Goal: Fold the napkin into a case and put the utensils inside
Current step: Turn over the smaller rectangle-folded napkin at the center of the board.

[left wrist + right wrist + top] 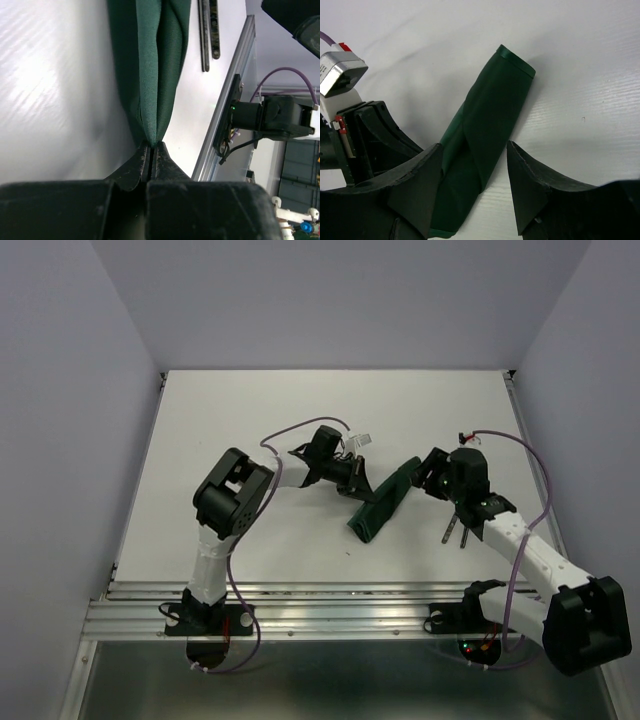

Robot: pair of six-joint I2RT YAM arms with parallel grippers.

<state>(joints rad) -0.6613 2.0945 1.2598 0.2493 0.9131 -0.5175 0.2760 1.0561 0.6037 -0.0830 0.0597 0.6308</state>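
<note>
We saw the case [383,503] as a long narrow green pouch, lying slanted mid tabletop [250,410]. The left hand [151,146] was clamped tight on the cloth along its left side, cloth pulled up into a ridge there. The right hand [475,146] was spread wide, one finger either side of the case's far end; contact unclear. The utensils [215,35] lay side by side right of the case, by the right arm.

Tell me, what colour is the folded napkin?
The napkin is plain dark green; the right wrist view shows it best.
</note>
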